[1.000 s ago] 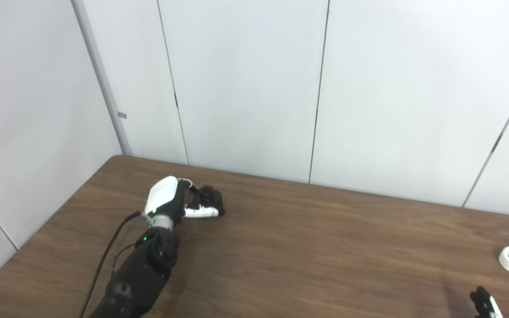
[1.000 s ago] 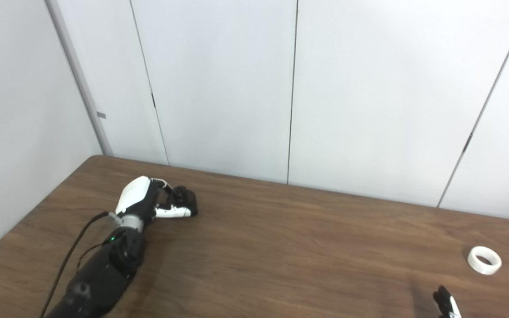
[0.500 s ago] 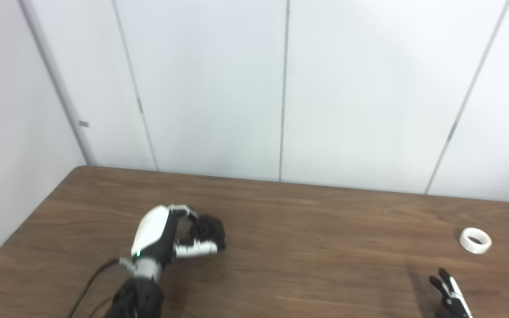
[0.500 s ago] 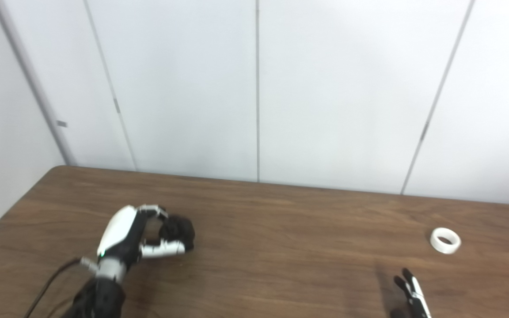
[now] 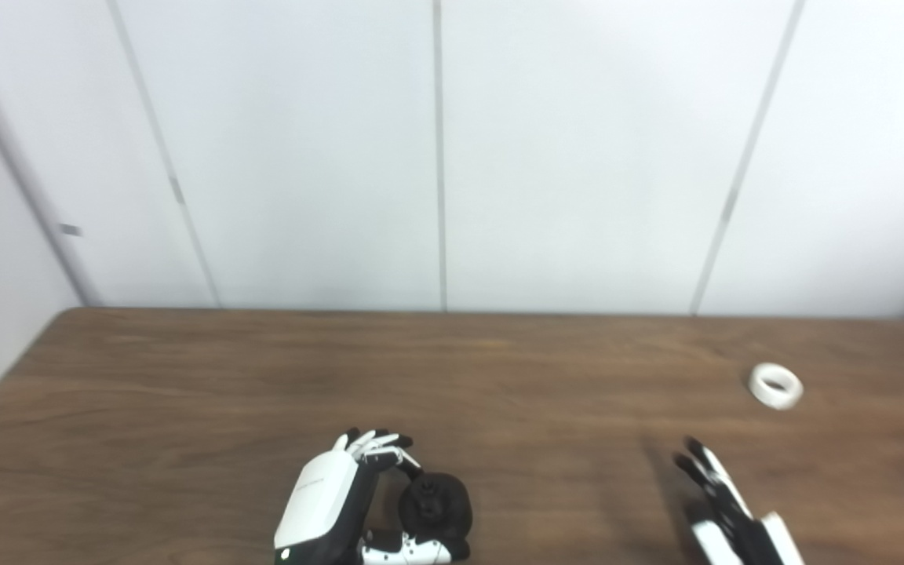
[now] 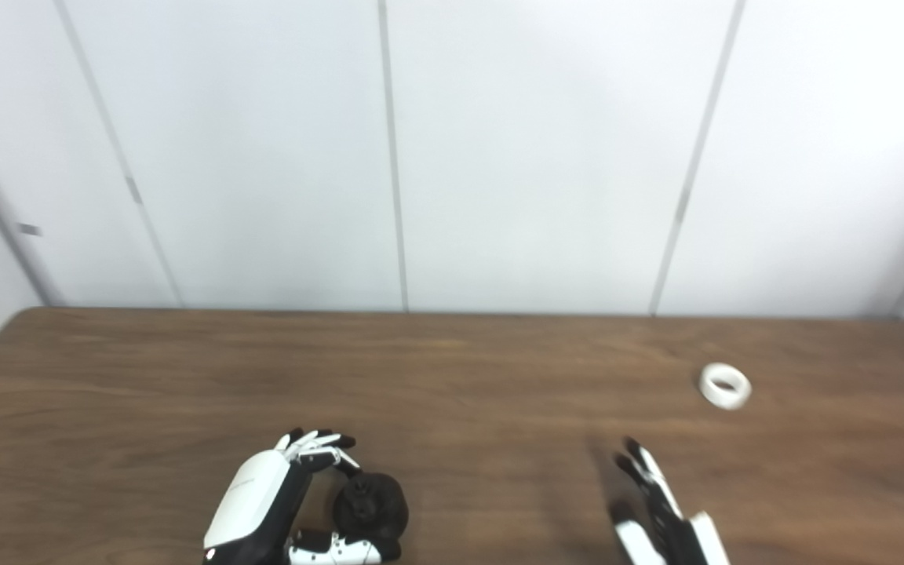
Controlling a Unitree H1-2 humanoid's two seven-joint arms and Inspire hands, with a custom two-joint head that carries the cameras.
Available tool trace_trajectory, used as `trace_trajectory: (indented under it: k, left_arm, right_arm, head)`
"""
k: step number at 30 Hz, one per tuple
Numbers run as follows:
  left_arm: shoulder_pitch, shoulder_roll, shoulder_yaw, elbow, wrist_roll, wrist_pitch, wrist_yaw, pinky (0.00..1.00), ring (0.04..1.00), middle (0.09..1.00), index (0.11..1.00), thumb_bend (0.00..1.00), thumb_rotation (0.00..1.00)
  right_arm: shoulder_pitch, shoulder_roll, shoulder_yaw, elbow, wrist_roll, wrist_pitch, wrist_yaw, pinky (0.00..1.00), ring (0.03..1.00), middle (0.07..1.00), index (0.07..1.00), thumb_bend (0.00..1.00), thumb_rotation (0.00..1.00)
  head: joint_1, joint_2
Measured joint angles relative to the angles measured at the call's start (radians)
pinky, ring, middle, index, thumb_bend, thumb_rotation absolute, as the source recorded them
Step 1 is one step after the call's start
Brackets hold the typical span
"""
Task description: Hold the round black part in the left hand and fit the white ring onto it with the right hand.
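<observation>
The left robot hand (image 5: pixel 342 502), white-backed with black fingers, sits close to the near edge of the brown wood-grain desk (image 5: pixel 264 377), left of the middle, its fingers and thumb curled around the round black part (image 5: pixel 436 506); whether that part is lifted clear of the desk or resting on it cannot be told from either eye view. The right robot hand (image 5: pixel 723 506) comes in at the near edge toward the right, fingers straight and spread, holding nothing. The small white ring (image 5: pixel 775 386) lies flat on the desk near the right edge, farther back than the right robot hand and well apart from it, with bare wood between them.

By the look of it, the first half of the job is in place: the black part is held on the left side. Everything to do with the ring is left: the right robot hand has yet to reach it, pick it up, carry it across to the left, and seat it on the black part.
</observation>
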Motion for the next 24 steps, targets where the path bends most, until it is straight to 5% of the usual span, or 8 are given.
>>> trace_trajectory:
  k: [14,24]
  left_arm:
    - [0.116,0.000,-0.051,-0.007,0.084,-0.140,-0.033,1.00,0.958,0.857,0.486,0.52,0.06]
    - [0.135,-0.020,-0.048,-0.008,0.103,-0.156,-0.040,1.00,0.942,0.846,0.487,0.52,0.06]
  right_arm:
    - [-0.009,0.005,0.034,-0.066,-0.035,0.082,-0.001,0.96,0.938,0.909,0.946,0.56,1.00]
    - [-0.014,0.006,0.033,-0.121,-0.033,0.146,-0.001,0.95,0.932,0.903,0.944,0.54,1.00]
  head:
    - [-0.078,0.097]
    - [-0.097,0.144]
